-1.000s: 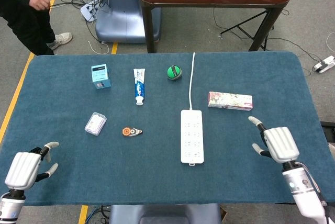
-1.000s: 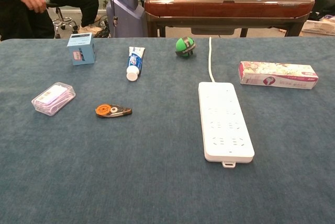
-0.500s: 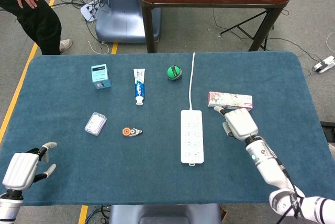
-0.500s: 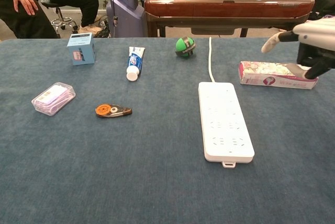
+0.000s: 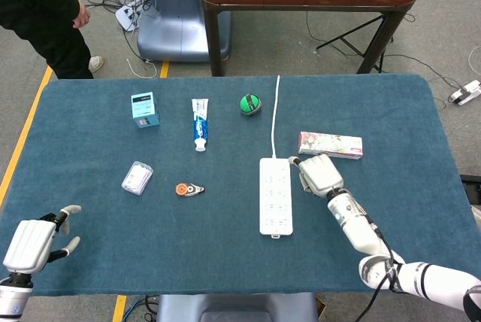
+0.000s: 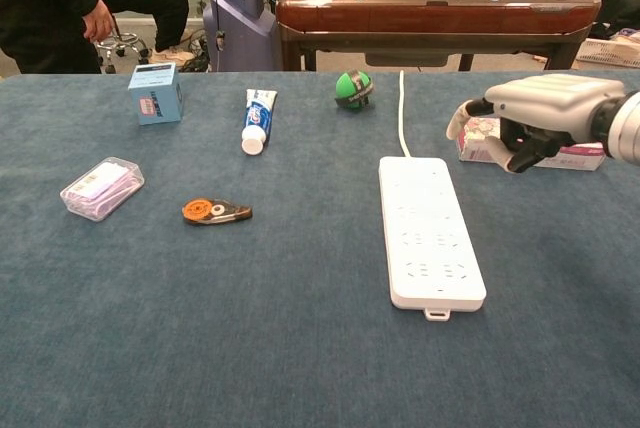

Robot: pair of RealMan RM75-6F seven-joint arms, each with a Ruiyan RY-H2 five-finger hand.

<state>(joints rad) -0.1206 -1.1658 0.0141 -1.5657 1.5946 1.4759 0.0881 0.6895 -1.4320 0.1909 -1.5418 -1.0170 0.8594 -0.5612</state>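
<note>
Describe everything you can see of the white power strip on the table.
The power strip is a long, flat white block of what looks like plastic, with rows of sockets on top and a small tab at its near end. It lies flat on the blue cloth of the table, lengthwise away from the robot. A white cord runs from its far end over the far edge. The right hand hovers just beside its far right corner, not touching it.

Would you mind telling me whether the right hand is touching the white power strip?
Apart. In the chest view the right hand hovers above the cloth, clear of the power strip, in front of the pink box.
</note>
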